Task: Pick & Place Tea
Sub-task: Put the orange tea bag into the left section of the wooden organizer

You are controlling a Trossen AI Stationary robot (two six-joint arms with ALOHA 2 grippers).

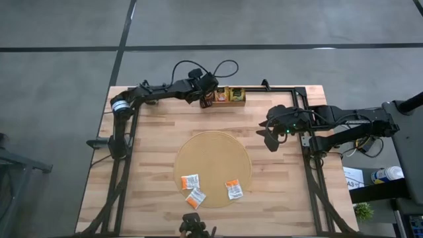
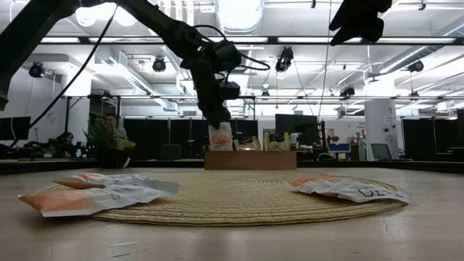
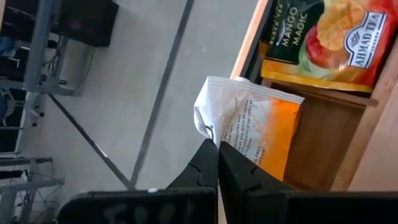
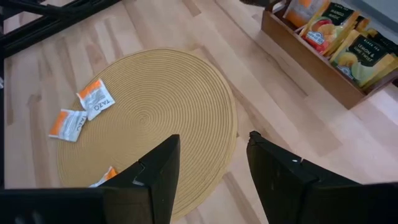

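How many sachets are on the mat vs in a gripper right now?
On the round mat: 3 orange-and-white sachets
In the left gripper: 1 held sachet
In the open right gripper: 0
Total: 4, tray contents not counted

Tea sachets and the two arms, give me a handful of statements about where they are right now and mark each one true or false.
1. The left end effector is shut on an orange and white sachet over the wooden tray. True.
2. Three sachets lie on the round mat. True; one, another and a third sit on its near part, one overhanging the rim.
3. The right end effector grips a sachet. False; its fingers are open and hold nothing.
4. The wooden tray is empty. False; sachets stand in it, including a Mango Magic one.
5. The right end effector rests on the mat. False; it hangs in the air beside the mat.
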